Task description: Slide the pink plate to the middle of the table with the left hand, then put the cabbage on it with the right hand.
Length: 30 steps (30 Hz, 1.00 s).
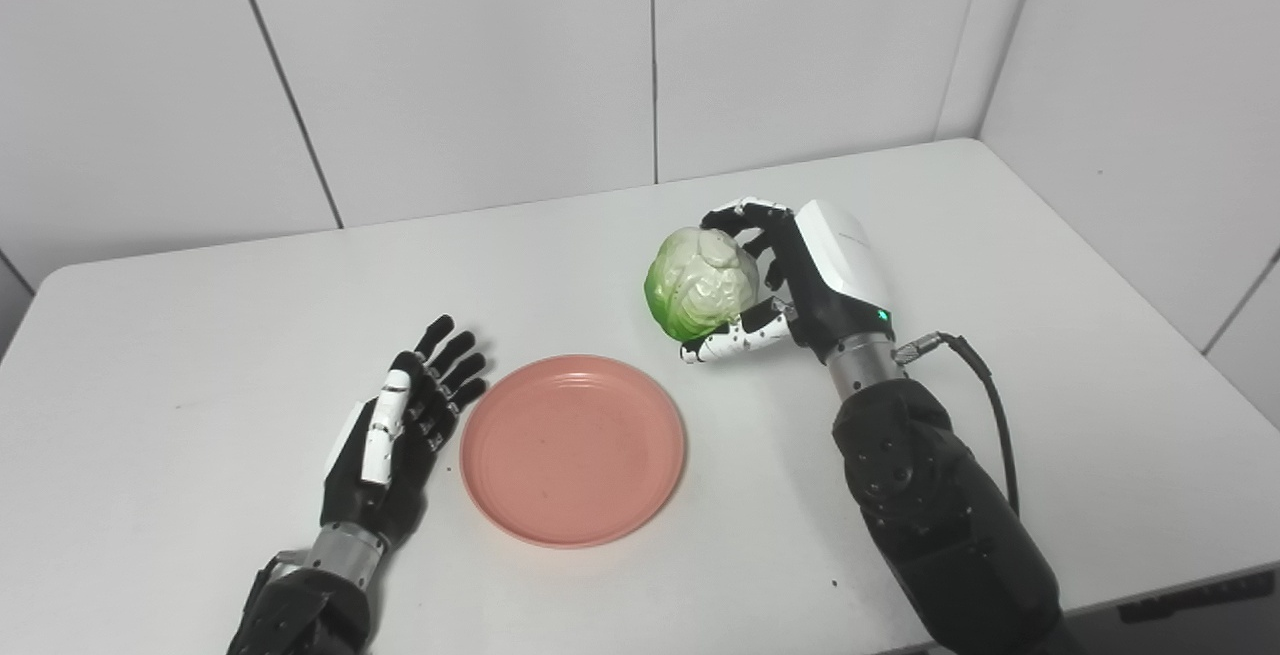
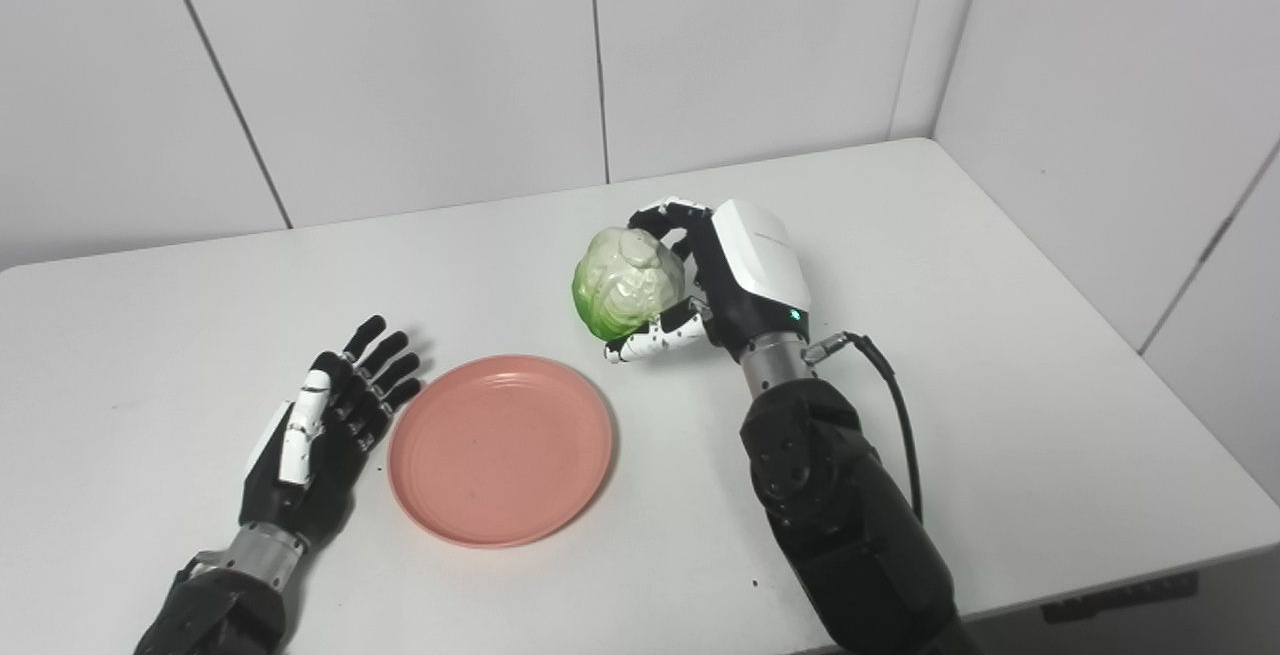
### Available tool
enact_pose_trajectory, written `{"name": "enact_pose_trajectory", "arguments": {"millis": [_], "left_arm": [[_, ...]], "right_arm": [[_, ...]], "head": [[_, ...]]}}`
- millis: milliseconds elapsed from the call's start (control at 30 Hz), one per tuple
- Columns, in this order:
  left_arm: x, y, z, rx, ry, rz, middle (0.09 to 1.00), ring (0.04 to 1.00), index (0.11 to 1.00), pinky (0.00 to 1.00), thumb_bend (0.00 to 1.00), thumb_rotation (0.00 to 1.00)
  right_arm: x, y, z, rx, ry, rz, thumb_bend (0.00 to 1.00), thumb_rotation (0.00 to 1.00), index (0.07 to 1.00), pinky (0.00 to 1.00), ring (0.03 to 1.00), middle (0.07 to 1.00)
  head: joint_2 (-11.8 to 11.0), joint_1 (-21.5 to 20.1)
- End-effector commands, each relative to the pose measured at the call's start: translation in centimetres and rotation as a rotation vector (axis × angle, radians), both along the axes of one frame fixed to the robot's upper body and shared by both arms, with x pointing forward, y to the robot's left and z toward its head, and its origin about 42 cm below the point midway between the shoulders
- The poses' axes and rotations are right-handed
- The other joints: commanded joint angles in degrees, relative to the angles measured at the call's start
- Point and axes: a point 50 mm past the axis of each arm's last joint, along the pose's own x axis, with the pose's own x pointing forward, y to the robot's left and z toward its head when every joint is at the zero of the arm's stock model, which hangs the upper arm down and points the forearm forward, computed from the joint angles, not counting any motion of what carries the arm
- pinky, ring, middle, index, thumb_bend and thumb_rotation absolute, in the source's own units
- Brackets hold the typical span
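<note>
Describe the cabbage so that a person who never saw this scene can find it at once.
On the white table, look just beyond the far right edge of the pink plate. There the right hand grips the cabbage. It is the only round, pale green, leafy thing, and nothing else is being held.

- A lab-like test cell: a bare white table [image 1: 1050,265] in a corner.
- Plain white panelled walls [image 1: 450,65] from 9 to 3 o'clock.

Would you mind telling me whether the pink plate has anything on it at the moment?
Empty. The pink plate shows only its bare surface; the cabbage is in the right hand, beyond the plate's far right rim.
</note>
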Motion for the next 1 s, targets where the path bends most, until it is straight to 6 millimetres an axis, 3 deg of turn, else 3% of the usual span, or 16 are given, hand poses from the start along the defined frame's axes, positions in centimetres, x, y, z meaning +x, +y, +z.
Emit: {"name": "enact_pose_trajectory", "arguments": {"millis": [0, 133, 500, 967], "left_arm": [[-1.2, -0.7, -2.2, 0.044, 0.133, 0.002, 0.932, 0.919, 0.922, 0.91, 0.46, 1.0], [-1.1, -2.0, -1.8, 0.057, 0.132, 0.009, 0.937, 0.923, 0.927, 0.92, 0.45, 1.0], [-0.7, -3.9, -1.2, 0.065, 0.144, 0.012, 0.94, 0.929, 0.931, 0.93, 0.45, 1.0], [-0.6, -4.7, -0.7, 0.06, 0.135, 0.008, 0.939, 0.928, 0.925, 0.93, 0.44, 1.0]], "right_arm": [[0.5, 1.7, 2.6, 0.005, -0.107, 0.067, 0.52, 0.0, 0.529, 0.32, 0.376, 0.433], [0.3, 3.1, 2.3, 0.015, -0.081, 0.108, 0.52, 0.0, 0.525, 0.34, 0.385, 0.438], [0.0, 6.7, 0.2, 0.001, -0.015, 0.23, 0.53, 0.0, 0.521, 0.32, 0.388, 0.446], [-1.0, 8.4, -1.9, -0.008, 0.055, 0.321, 0.52, 0.0, 0.523, 0.3, 0.371, 0.437]], "head": [[0.4, 1.6], [1.2, 5.1], [2.8, 8.4], [3.9, 9.4]]}}
